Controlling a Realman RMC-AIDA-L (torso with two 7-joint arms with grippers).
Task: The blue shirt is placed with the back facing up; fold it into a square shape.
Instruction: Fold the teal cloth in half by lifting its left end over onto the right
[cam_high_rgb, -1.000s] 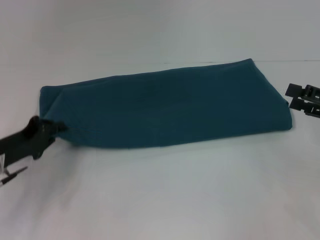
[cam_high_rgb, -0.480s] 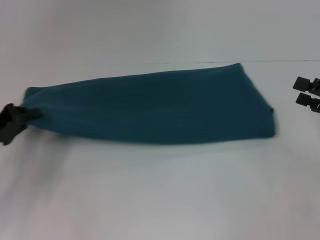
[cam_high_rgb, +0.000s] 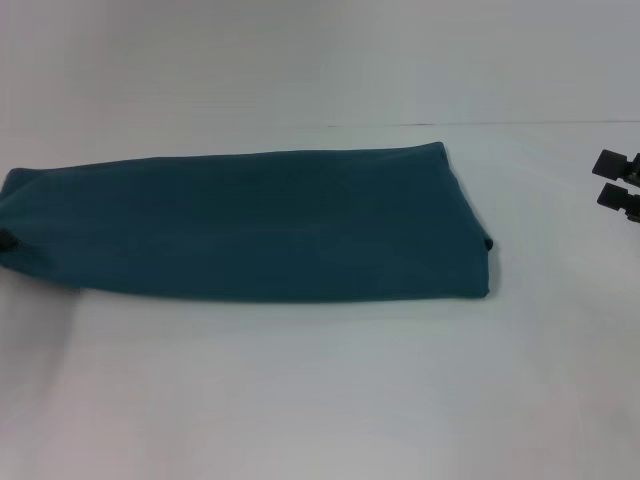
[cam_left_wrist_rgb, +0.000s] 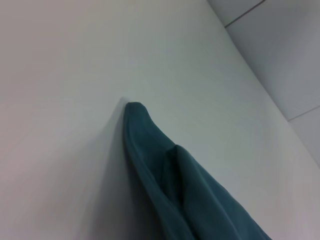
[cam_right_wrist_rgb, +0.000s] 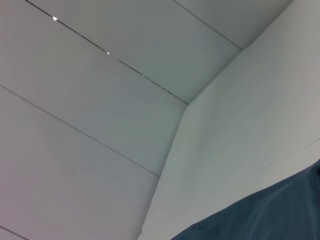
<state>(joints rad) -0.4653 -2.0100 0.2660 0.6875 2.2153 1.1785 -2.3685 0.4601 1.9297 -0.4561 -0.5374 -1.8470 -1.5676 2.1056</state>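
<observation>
The blue shirt (cam_high_rgb: 250, 225) lay on the white surface (cam_high_rgb: 320, 400) as a long, narrow folded band, running from the left edge of the head view across to right of centre. Its plain side faced up; no lettering could be seen. The right end was cut fairly square, with a small dark bump at its lower corner that could not be identified.

The left hand (cam_high_rgb: 6, 239) was almost entirely out of the head view: only a small dark tip showed at the picture's edge, touching the shirt's left end. It gripped the cloth. The left wrist view showed none of its fingers, only the shirt (cam_left_wrist_rgb: 175, 185) narrowing to a point on the surface, with a fold overlapping along it.

The right hand (cam_high_rgb: 620, 186) sat at the right edge, well apart from the shirt, partly cut off. Its two dark fingers (cam_high_rgb: 608, 162) stood apart with a gap between them, holding nothing. The right wrist view caught only a corner of the shirt (cam_right_wrist_rgb: 265, 215).
</observation>
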